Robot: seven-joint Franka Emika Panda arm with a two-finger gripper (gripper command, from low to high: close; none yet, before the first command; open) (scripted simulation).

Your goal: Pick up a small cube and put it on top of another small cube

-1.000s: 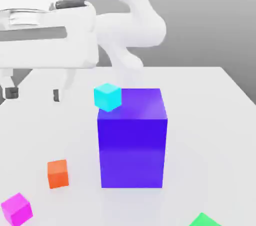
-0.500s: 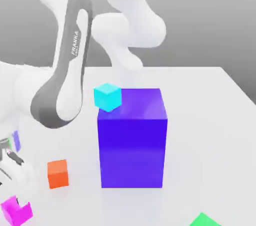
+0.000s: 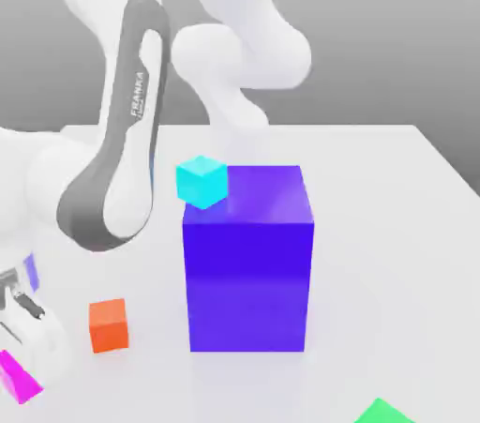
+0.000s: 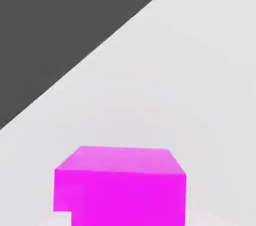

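Observation:
The small cube (image 3: 16,380), bright magenta, is held just off the white table on the exterior view's left, half covered by my hand. My gripper (image 3: 22,361) is down over it and shut on it. In the hand view the small cube (image 4: 120,185) sits very close, held above the white table. The other small cube (image 3: 382,412), bright green, lies at the front on the exterior view's right, cut off by the picture's edge and far from my gripper.
A big blue-violet block (image 3: 247,262) stands mid-table between the two small cubes. A cyan cube (image 3: 202,180) shows at its upper corner on the exterior view's left. An orange cube (image 3: 108,324) lies beside my hand. My bent arm (image 3: 117,177) leans over that side.
The arm has swung down from above the table to the magenta cube. The jaws, wide apart before, have closed on it, and more of the cube is now covered.

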